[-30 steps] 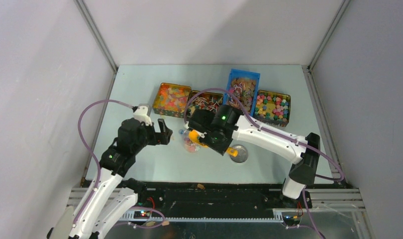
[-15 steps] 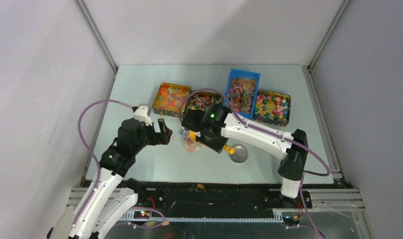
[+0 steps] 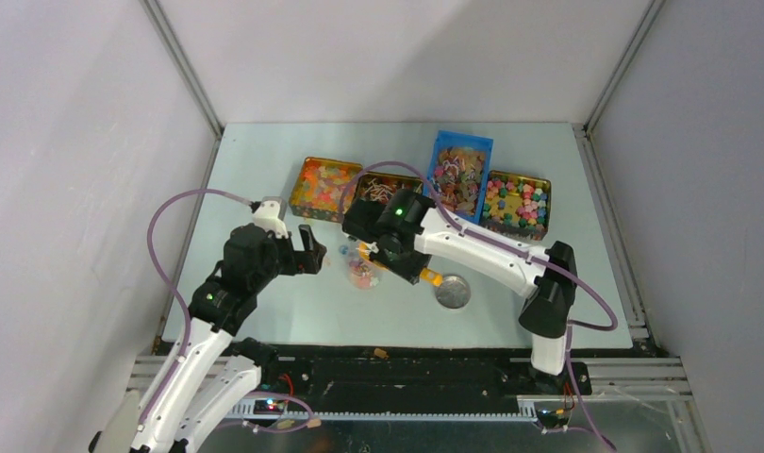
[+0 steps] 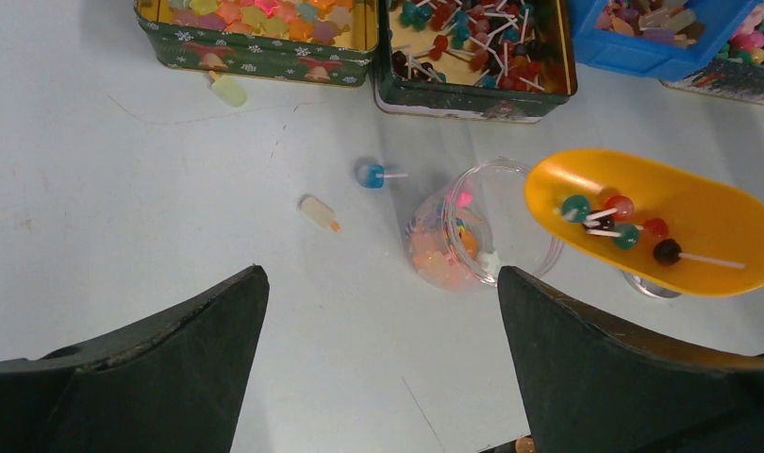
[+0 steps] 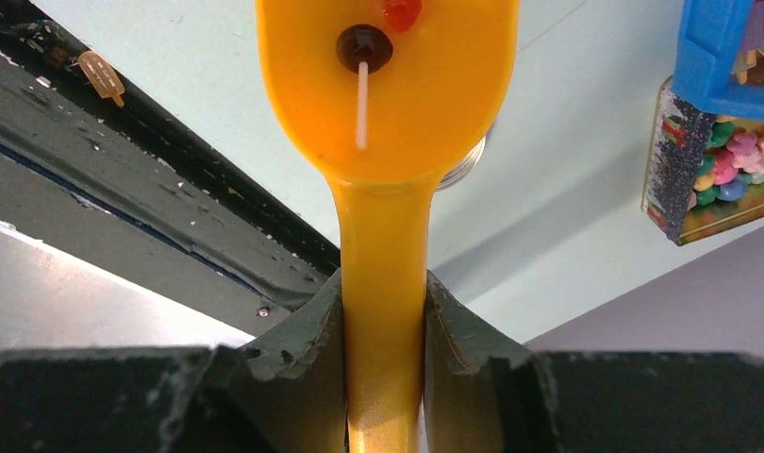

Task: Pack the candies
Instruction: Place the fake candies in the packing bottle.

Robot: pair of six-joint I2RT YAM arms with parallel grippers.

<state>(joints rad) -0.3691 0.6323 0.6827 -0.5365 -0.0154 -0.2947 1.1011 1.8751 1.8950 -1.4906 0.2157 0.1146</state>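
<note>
Table (image 3: 265, 170): pale, matte, flat.
L gripper (image 4: 380, 274): dark fingers spread wide, nothing between; jar ahead of it.
R gripper (image 5: 383, 311): fingers clamped on scoop's narrow handle.
Tins (image 3: 327, 187): rect. green metal, printed sides, at back by blue plastic bin (image 3: 460, 175).
Scoop (image 4: 671, 222): glossy orange plastic, oval bowl, tip at jar's rim.
Jar (image 4: 473, 236): clear, round, part-filled.
Lid (image 3: 452, 292): round, silver, near jar.
Candies (image 4: 609, 215): few ball lollipops w/ white sticks sat in scoop bowl, ahead of R gripper's fingers; more in jar; some loose on table.

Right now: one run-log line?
right jaws: shut on scoop handle | scoop: loaded with lollipops, tip at jar rim | left jaws: open, empty, beside jar
</note>
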